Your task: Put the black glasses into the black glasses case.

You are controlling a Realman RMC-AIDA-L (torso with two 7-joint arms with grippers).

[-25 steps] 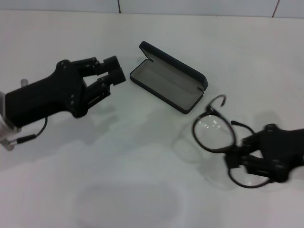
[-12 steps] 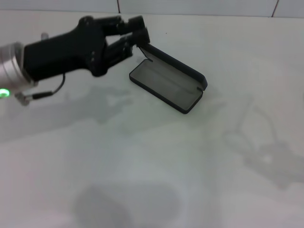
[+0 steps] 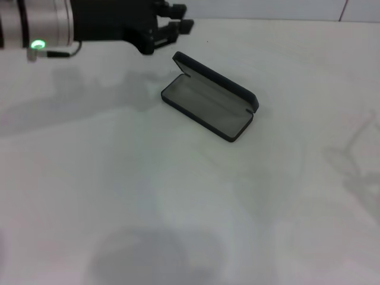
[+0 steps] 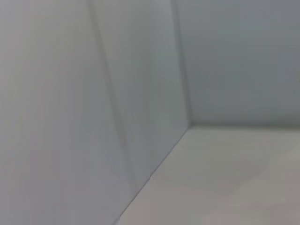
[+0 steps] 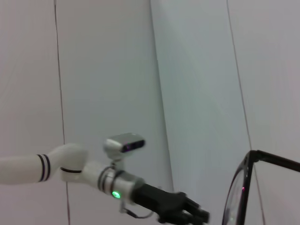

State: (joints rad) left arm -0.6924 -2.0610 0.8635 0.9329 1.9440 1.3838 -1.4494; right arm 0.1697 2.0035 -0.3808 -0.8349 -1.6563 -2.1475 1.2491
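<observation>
The black glasses case [image 3: 209,107] lies open on the white table, grey lining up and lid tilted back. The black glasses [image 5: 243,192] show only in the right wrist view: part of a lens rim and one temple arm, held up in the air close to the camera in front of the wall. They are out of the head view, as is my right gripper; its fingers show nowhere. My left gripper [image 3: 178,18] hovers open and empty beyond the case's far left end. It also appears far off as the left gripper [image 5: 194,216] in the right wrist view.
The white table [image 3: 178,202] stretches around the case, with a pale wall [image 3: 249,7] at its far edge. The left wrist view shows only a wall corner [image 4: 187,122] meeting the tabletop.
My right gripper with the glasses has risen out of the head view. The left arm has swung away, from beside the case to beyond its far left end.
</observation>
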